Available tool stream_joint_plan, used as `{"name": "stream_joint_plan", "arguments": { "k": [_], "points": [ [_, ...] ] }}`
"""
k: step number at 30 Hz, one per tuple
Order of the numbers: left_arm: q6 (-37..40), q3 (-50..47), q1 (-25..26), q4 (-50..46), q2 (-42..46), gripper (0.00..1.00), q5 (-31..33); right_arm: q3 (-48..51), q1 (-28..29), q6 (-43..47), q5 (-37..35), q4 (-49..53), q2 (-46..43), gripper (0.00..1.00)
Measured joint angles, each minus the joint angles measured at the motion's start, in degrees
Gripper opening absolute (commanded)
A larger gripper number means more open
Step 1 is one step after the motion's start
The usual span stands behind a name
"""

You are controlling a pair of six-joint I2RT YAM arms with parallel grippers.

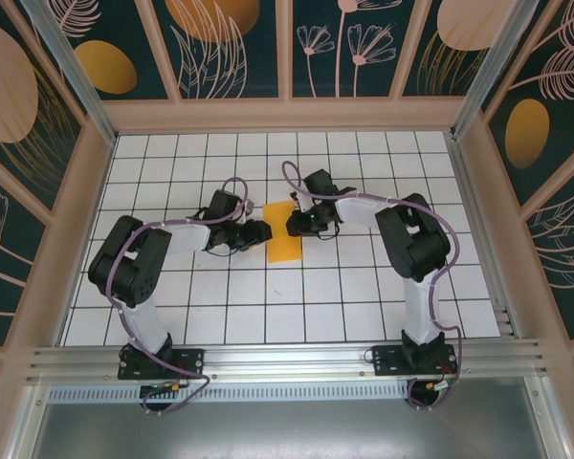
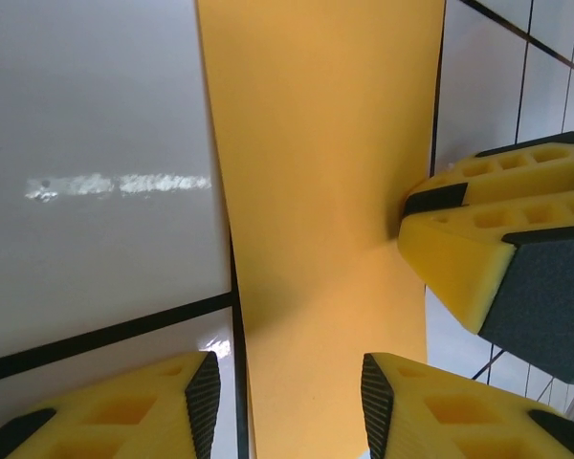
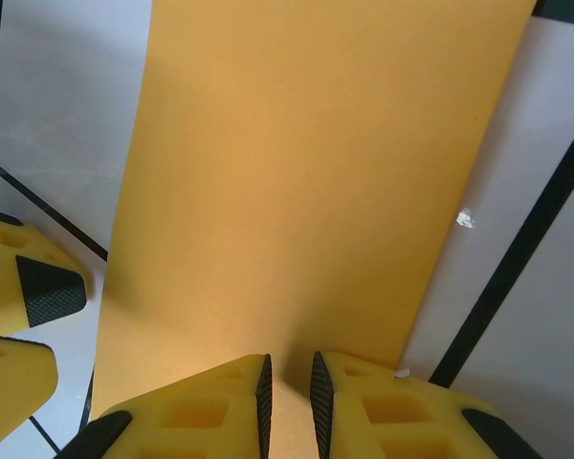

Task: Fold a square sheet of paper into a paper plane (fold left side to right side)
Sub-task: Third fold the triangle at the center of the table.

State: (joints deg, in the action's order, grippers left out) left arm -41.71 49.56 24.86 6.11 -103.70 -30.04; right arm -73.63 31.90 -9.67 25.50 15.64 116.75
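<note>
Orange paper [image 1: 283, 231] lies folded on your white tiled table [image 1: 364, 296], floral walls [image 1: 230, 48] around; left gripper [image 2: 292, 382] wide, right gripper [image 3: 289, 382] narrow, grip unclear.

You're in a lab robot booth: grid-tiled table [image 1: 220, 325], leaf-print panels [image 1: 364, 48] at 12 o'clock, aluminium rail [image 1: 287, 361] at 6.

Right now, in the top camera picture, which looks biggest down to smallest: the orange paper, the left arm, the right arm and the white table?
1. white table
2. left arm and right arm: they look about alike, so I won't rank them
3. orange paper, clearly the smallest
</note>
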Motion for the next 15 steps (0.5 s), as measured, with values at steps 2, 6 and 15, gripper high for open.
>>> {"name": "stream_joint_plan", "arguments": {
  "k": [2, 6, 15],
  "points": [
    [-0.1, 0.3, 0.1, 0.3, -0.4, 0.44, 0.0, 0.0, 0.0, 0.0, 0.1, 0.0, 0.0, 0.24],
    [-0.4, 0.7, 0.2, 0.6, -1.0, 0.42, 0.0, 0.0, 0.0, 0.0, 0.1, 0.0, 0.0, 0.24],
    [-0.4, 1.6, 0.3, 0.0, -1.7, 0.42, 0.0, 0.0, 0.0, 0.0, 0.1, 0.0, 0.0, 0.24]
  ]
}}
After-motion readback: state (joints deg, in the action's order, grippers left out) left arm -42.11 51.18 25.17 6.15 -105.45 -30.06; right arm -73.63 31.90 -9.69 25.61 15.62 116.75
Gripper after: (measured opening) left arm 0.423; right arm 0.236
